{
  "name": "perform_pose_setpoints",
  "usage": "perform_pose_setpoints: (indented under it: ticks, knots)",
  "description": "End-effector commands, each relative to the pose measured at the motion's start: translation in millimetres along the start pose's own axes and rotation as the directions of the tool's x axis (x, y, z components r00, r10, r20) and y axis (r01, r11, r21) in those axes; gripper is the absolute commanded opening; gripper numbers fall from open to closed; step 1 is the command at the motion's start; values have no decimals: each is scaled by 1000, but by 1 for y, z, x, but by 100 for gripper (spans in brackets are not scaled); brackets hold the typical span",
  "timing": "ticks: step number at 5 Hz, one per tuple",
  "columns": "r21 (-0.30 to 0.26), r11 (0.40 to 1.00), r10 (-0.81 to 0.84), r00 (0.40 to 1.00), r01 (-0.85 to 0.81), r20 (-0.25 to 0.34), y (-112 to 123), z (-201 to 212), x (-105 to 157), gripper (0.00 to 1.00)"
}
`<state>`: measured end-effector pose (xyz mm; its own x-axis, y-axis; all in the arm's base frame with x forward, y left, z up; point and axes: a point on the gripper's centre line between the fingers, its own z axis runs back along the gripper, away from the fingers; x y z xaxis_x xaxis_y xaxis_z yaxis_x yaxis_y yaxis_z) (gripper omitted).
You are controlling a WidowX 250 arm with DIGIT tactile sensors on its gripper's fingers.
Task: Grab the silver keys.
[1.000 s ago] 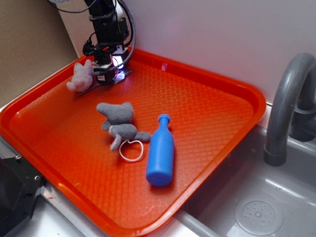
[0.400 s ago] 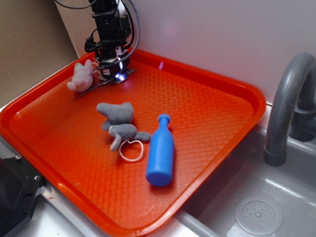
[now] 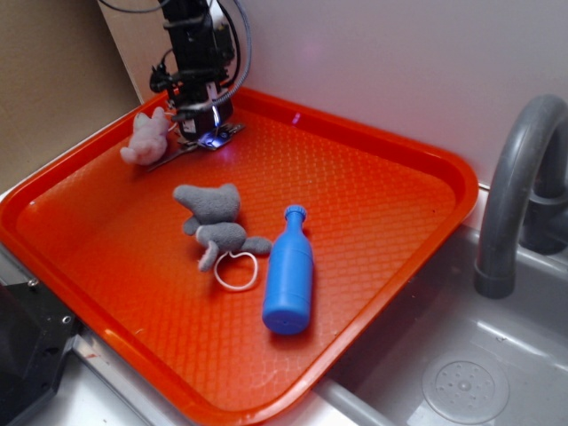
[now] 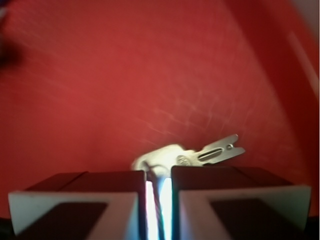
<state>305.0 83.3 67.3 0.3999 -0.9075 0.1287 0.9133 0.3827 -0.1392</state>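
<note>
End effector [image 4: 159,200] pinched narrow on the silver keys [image 4: 200,156]; above the orange tray [image 3: 426,177].

Silver keys [image 4: 192,156] partly behind fingers [image 4: 75,200].

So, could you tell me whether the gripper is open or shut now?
Shut, nearly: in the wrist view the gripper leaves only a thin slit, with the silver keys pinched at its tip.

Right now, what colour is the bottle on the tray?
Blue all over, cap included; the bottle shows best in the exterior view.
</note>
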Motion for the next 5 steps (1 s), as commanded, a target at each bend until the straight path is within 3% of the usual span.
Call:
perform_pose_setpoints:
  ticks: [1, 2, 3, 4, 5]
  knots:
    - [254, 967, -37, 965, -31, 259, -100, 108, 8, 0]
    - [138, 987, -112, 964, 80, 240, -147, 155, 20, 0]
    - [274, 957, 7, 952, -95, 305, -177, 183, 28, 0]
    - [346, 900, 177, 947, -267, 269, -182, 186, 42, 0]
    - [330, 881, 241, 922, -338, 303, -185, 187, 40, 0]
